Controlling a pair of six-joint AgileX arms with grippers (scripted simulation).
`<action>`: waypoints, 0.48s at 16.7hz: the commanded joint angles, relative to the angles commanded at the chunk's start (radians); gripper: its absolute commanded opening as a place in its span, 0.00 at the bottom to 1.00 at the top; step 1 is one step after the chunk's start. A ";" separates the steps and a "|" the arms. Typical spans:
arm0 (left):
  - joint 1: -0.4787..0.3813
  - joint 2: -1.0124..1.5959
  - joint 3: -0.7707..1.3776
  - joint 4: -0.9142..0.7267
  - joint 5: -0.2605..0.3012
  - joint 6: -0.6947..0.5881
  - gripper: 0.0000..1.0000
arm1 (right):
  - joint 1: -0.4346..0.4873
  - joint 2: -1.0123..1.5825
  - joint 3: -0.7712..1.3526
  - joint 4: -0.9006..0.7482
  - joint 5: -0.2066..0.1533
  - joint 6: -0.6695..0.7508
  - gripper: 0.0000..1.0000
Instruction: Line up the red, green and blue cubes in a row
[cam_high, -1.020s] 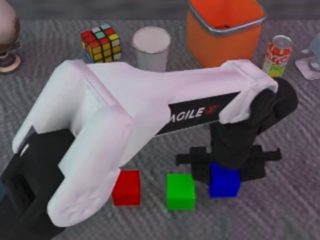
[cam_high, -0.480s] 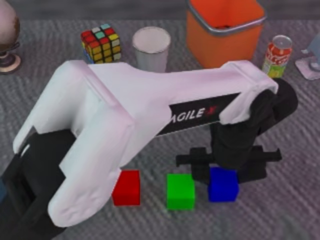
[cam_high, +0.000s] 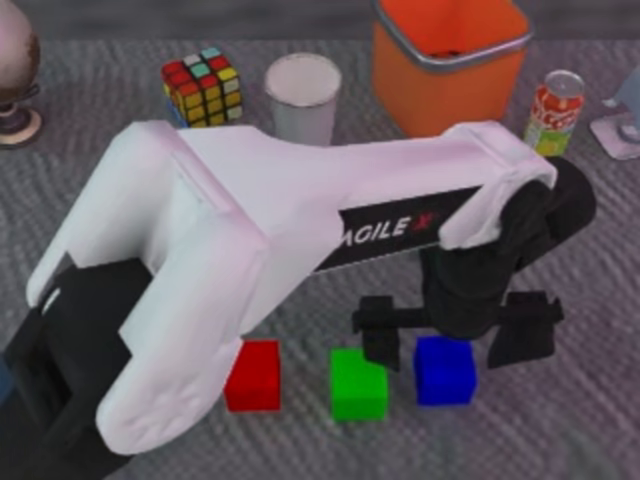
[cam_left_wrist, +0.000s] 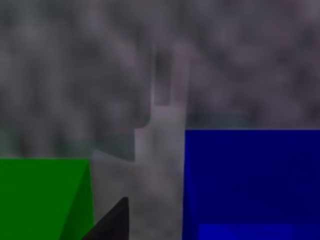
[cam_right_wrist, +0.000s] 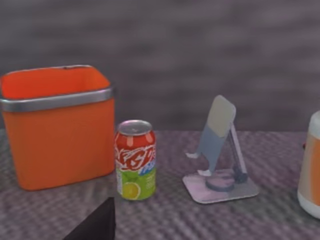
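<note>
My left gripper (cam_high: 458, 340) hangs right over the blue cube (cam_high: 444, 370), fingers spread wide, one dark pad on each side of it and neither touching, so it's released and holding nothing. The blue cube sits flat on the table (cam_high: 590, 400), directly below the open jaws and a shade nearer the table's front edge than the wrist. In the left wrist view I've got the blue cube (cam_left_wrist: 250, 180) and the green cube (cam_left_wrist: 45, 197) with a strip of bare cloth between them, so they're near but apart.

From the top view's left to right the row reads red cube (cam_high: 253, 375), green cube (cam_high: 358, 383), blue cube, all on roughly one line along the front of the table. The gaps look uneven to me, the green one perhaps a hair lower. I'd judge the lineup as good as done.

The move ahead, as I read it, is straight up and away: the cube lies beneath the claw, so any sideways drift would knock it towards the green one. Lift first, then swing.

Nothing blocks the way up. The puzzle cube (cam_high: 202, 86), white cup (cam_high: 303, 96), orange bin (cam_high: 450, 70) and soda can (cam_high: 553, 110) stand well back. My right arm isn't visible from above; its wrist camera faces the bin, can and a phone stand (cam_right_wrist: 220, 165).
</note>
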 joint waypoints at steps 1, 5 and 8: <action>0.000 0.000 0.000 0.000 0.000 0.000 1.00 | 0.000 0.000 0.000 0.000 0.000 0.000 1.00; 0.003 0.000 0.000 0.000 0.000 0.000 1.00 | 0.000 0.000 0.000 0.000 0.000 0.000 1.00; 0.005 -0.002 0.042 -0.042 -0.001 -0.002 1.00 | 0.000 0.000 0.000 0.000 0.000 0.000 1.00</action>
